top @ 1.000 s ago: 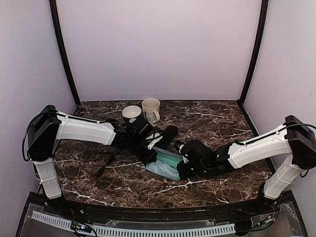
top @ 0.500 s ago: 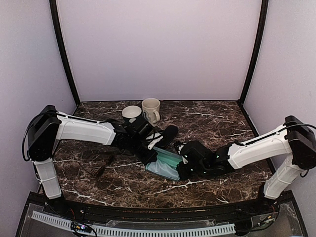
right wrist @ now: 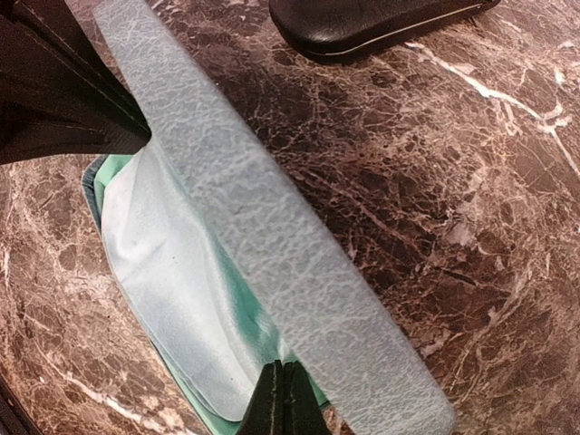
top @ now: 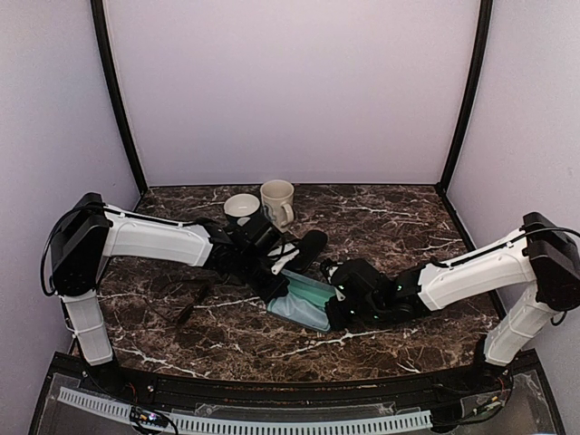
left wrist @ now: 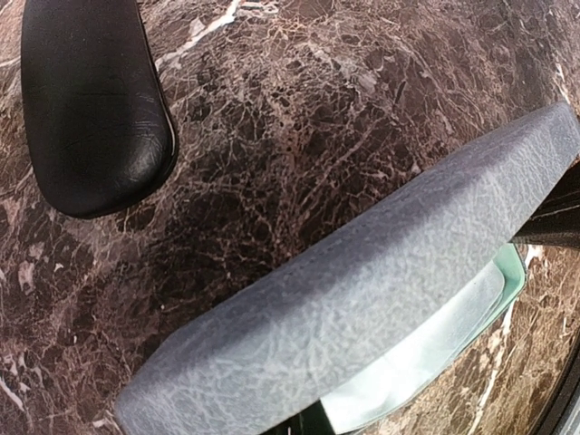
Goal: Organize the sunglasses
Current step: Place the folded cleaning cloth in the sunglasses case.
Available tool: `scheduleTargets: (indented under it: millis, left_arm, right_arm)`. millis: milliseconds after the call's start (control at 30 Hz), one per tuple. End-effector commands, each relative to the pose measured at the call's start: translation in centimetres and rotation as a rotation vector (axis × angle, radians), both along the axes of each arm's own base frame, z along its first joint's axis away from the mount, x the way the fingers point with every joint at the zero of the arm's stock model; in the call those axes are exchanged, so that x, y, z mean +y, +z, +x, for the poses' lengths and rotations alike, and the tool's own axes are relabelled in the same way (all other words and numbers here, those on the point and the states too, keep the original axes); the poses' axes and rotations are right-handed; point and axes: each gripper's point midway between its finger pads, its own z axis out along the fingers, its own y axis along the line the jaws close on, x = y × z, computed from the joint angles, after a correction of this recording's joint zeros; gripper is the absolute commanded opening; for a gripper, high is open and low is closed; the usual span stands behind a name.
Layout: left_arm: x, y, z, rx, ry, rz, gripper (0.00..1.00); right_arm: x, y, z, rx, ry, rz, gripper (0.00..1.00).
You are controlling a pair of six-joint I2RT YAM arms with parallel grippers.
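Across the dark marble table [top: 399,227], two white and black arms are reaching in from either side and meeting over an open grey-blue case [top: 304,304] near the middle. The case's textured lid [left wrist: 362,299] is standing tilted up, showing a pale green lining [right wrist: 181,290]. The left gripper [top: 277,281] is clenched, its dark tips pressing at the far end of the lid. The right gripper [right wrist: 283,390] is clenched too, with its fingertips coming together where the lid meets the lining; I cannot tell whether either one is actually pinching the case. A black oblong case [top: 309,246] is lying just behind the open one, and two mugs [top: 278,201] are sitting near the back wall. One pair of black sunglasses [top: 188,306] is lying on the marble left of the open case, beneath the left arm, well apart from both grippers. The brownish pair is not showing clearly against the stone.
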Motion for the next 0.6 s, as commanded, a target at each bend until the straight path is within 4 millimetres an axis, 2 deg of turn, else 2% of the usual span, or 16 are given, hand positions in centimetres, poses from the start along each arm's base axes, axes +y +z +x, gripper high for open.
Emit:
scheduleTargets:
  millis: [0,200,267,567]
  left_arm:
    - [-0.3,1.0,0.0,-0.034,-0.017,-0.017,0.0]
    - [0.2,0.3,-0.2,-0.033,-0.008,0.014,0.0]
    - [0.2,0.1,-0.3,-0.027,-0.009,0.02,0.0]
    - [0.4,-0.5,-0.6,-0.02,0.009,0.04,0.08]
  right_arm:
    - [-0.2,0.3,-0.1,-0.014,-0.017,0.003,0.0]
    - [0.1,0.4,0.3,-0.019,-0.023,-0.014,0.01]
    - [0.2,-0.5,0.3,-0.009,-0.02,-0.034,0.02]
    - [0.4,0.3,0.6,-0.027,-0.033,-0.02,0.15]
